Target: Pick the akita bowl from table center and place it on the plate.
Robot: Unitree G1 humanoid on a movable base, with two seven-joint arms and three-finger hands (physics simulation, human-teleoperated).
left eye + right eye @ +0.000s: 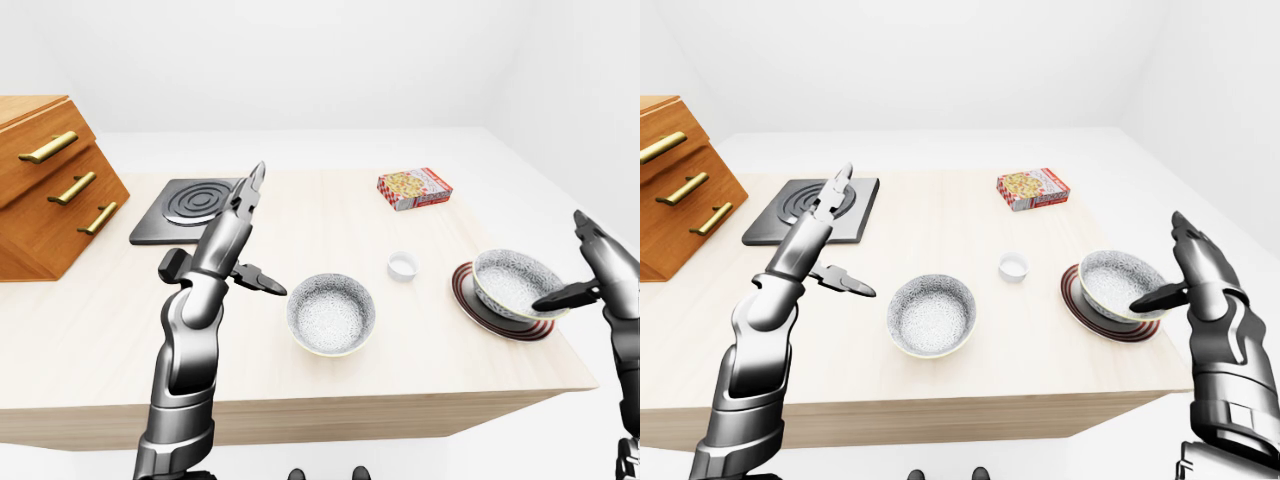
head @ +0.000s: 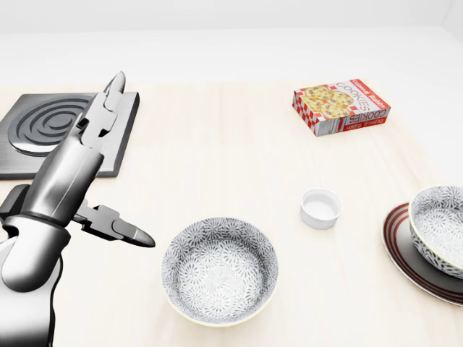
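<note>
White cup [image 2: 320,207] stands between centre bowl [image 2: 220,271] and plate [image 2: 396,246]

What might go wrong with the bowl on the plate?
A finger of the right hand lies at the rim of the bowl; pulling away might drag or tip it. It sits right of centre on the plate, near the table edge, so a nudge could send it off.

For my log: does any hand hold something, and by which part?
Nothing is held. Left hand and right hand are open; the bowl sits on the plate.
</note>
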